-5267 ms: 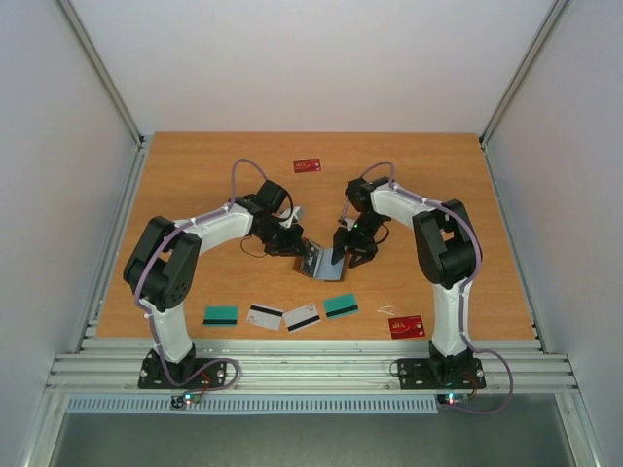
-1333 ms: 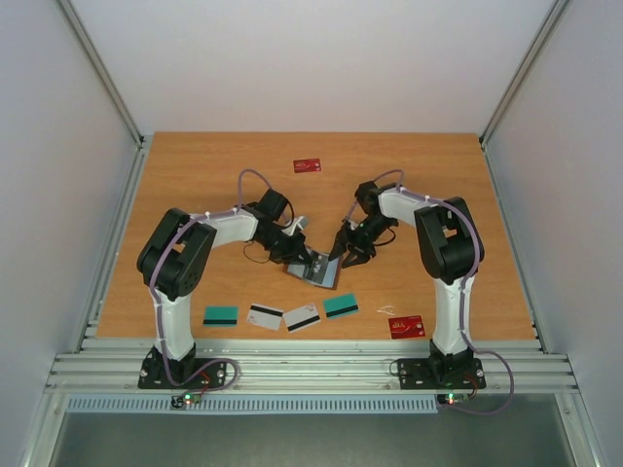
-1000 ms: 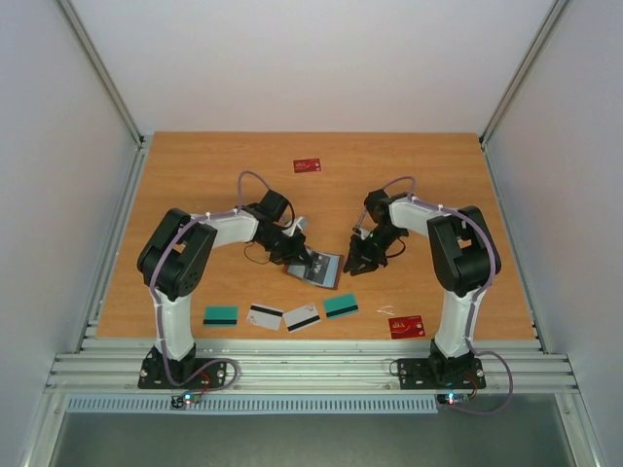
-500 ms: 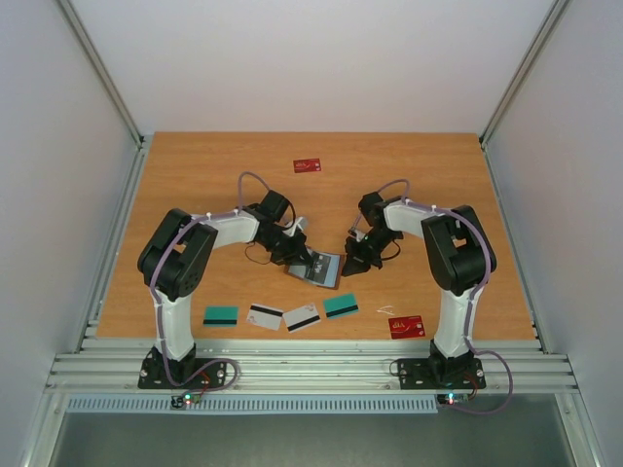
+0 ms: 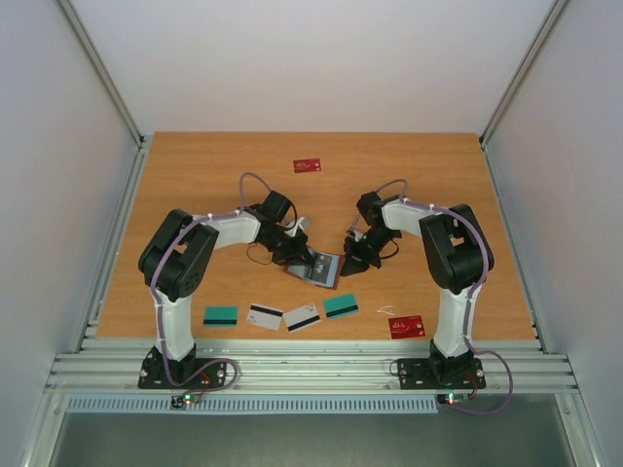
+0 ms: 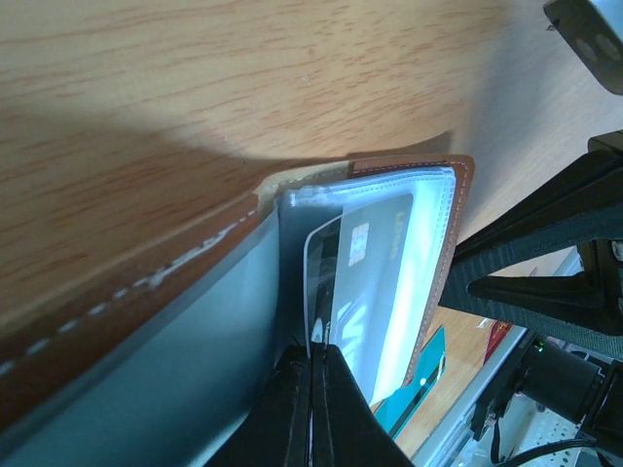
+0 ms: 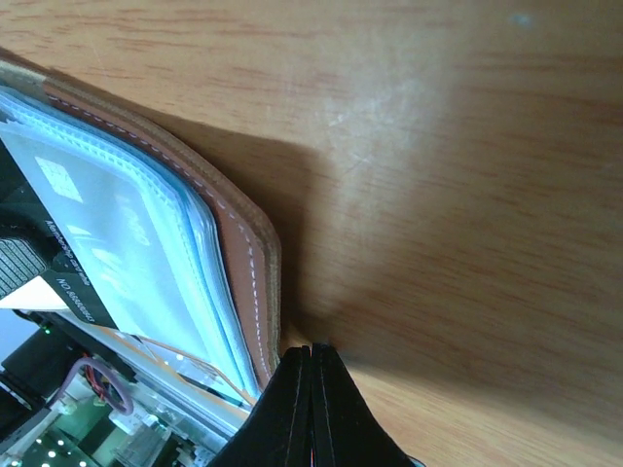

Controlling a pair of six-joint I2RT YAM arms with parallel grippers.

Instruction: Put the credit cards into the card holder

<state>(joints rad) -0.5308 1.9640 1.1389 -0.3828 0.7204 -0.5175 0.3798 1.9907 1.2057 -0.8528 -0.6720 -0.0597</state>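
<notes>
The brown card holder (image 5: 320,269) lies open mid-table, its clear sleeves (image 6: 409,282) fanned out. A black credit card (image 6: 362,243) sits in one sleeve. My left gripper (image 5: 297,255) (image 6: 313,348) is shut on the edge of the black card in the holder. Just right of the holder's leather edge (image 7: 238,253), my right gripper (image 5: 350,263) (image 7: 313,347) is shut with nothing between its fingers, tips down at the table. Two teal cards (image 5: 220,315) (image 5: 341,306) and two white cards (image 5: 265,316) (image 5: 302,317) lie in a row near the front. One red card (image 5: 406,326) lies front right, another (image 5: 308,165) at the back.
The wooden table (image 5: 195,185) is walled by white panels on three sides. An aluminium rail (image 5: 311,368) runs along the front edge by the arm bases. A small white scrap (image 5: 385,310) lies near the front red card.
My right gripper has shut and shifted slightly toward the front, up against the holder's right edge. The left gripper and the holder have stayed put.
</notes>
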